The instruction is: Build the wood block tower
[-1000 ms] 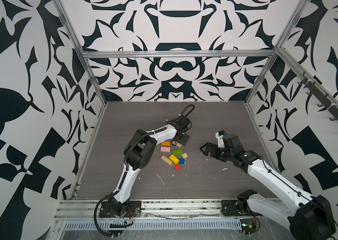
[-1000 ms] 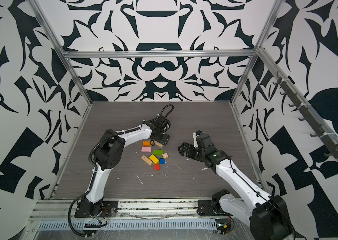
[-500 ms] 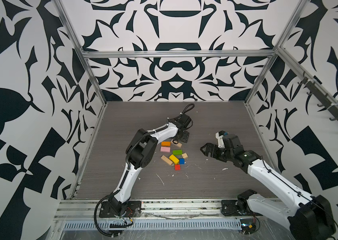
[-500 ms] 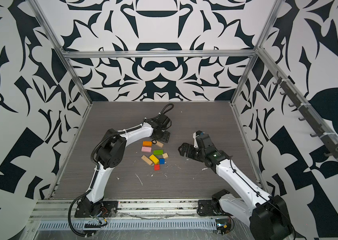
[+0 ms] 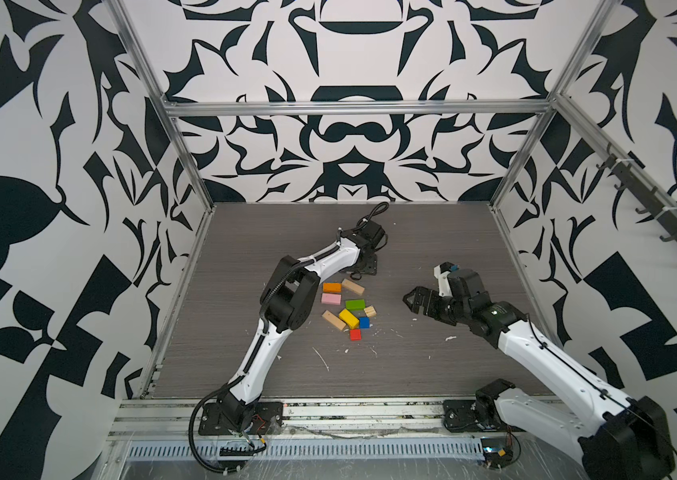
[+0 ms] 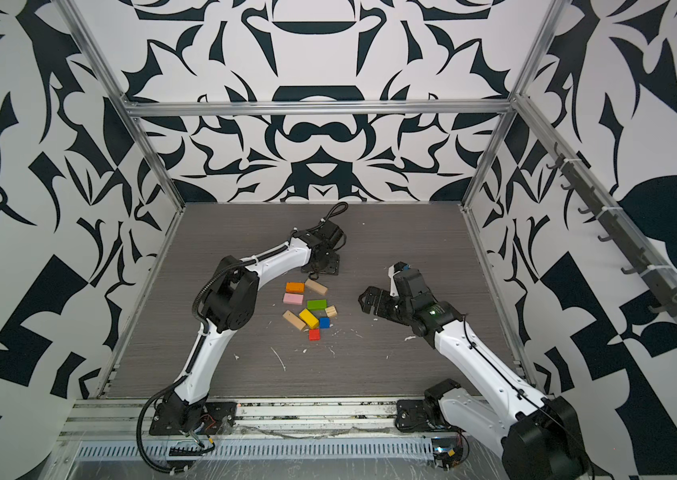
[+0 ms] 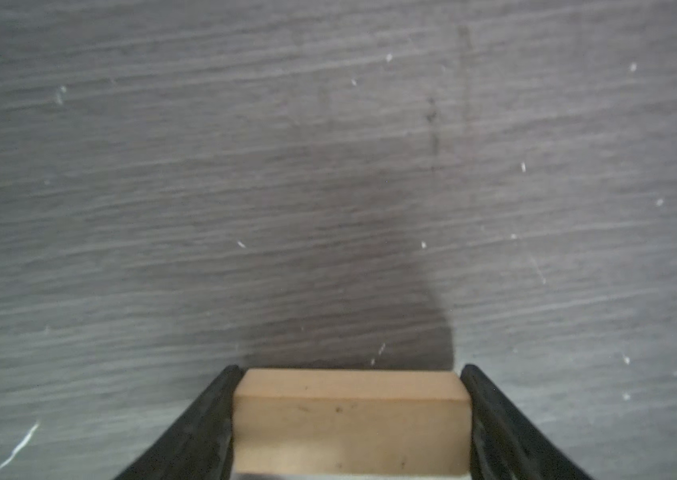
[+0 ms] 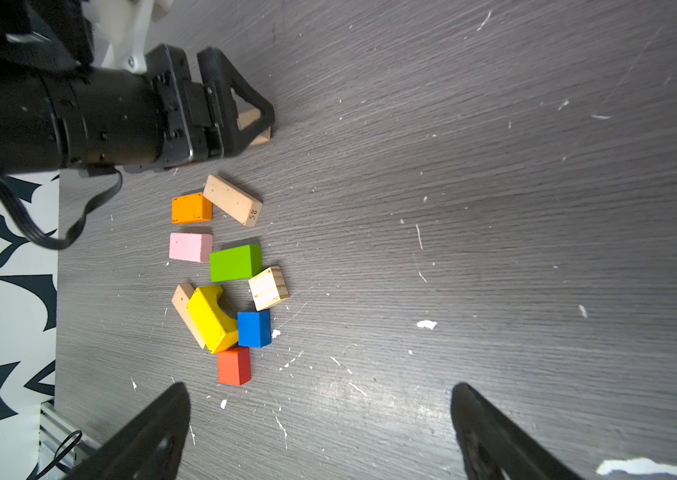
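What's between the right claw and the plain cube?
Nothing: only bare table between the open right claw and the plain cube, seen in both top views.

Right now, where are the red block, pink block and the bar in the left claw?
red block [image 5: 355,334]: in a top view, top face
pink block [image 5: 331,299]: in a top view, top face
held tan bar [image 7: 351,419]: left wrist view, middle of facing side

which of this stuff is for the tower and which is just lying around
For the job: orange block, pink block, green block, yellow block, blue block, red block, plain cube, two loose tan bars, third tan bar in left gripper.
Lying about: white scraps, wall hook rail.
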Tool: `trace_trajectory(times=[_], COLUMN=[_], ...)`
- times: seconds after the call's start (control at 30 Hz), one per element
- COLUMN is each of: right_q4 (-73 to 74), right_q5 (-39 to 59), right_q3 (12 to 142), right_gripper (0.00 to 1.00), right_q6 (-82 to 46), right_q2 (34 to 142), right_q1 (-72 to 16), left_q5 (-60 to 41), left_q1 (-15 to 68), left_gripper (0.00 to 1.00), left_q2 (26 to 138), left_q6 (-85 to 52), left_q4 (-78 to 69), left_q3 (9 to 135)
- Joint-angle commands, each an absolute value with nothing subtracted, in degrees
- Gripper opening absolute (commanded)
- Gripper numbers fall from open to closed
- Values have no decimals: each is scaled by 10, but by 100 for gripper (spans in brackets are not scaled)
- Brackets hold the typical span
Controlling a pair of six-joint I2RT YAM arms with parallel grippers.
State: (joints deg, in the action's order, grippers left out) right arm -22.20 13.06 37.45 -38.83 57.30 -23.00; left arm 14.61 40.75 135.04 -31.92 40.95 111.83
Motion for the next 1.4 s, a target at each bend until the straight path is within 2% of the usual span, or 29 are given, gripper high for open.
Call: trace_trajectory(times=[0.0, 0.17, 0.3, 0.73, 0.83, 0.87, 1.03, 1.37], right_q4=[-227, -227, -225, -224, -225, -225, -225, -224], right_q5=[121, 121, 121, 121, 121, 121, 122, 122], right_q3=[395, 391, 388, 390, 389, 389, 388, 388], right_gripper=[100, 100, 100, 100, 100, 100, 100, 100], right_q6=[-379, -379, -381, -383, -383, -383, -383, -383], right_q2=[563, 561, 562, 565, 564, 564, 563, 565], right_q1=[-232, -232, -232, -232, -232, -232, -232, -232], left_q5=[155, 158, 161, 162, 164, 165, 165, 146], left_q1=[404, 403, 403, 403, 403, 403, 403, 403], left_gripper=[46, 47, 51, 77, 84, 90, 99, 100], left_q2=[1367, 1372, 1374, 1378, 1379, 1379, 1379, 1360], left_q6=[-344, -340, -339, -338, -339, -339, -341, -311], left_q4=[444, 447, 446, 447, 449, 449, 451, 452], left_q3=[1136, 1135, 1129, 1127, 1127, 1127, 1129, 1131])
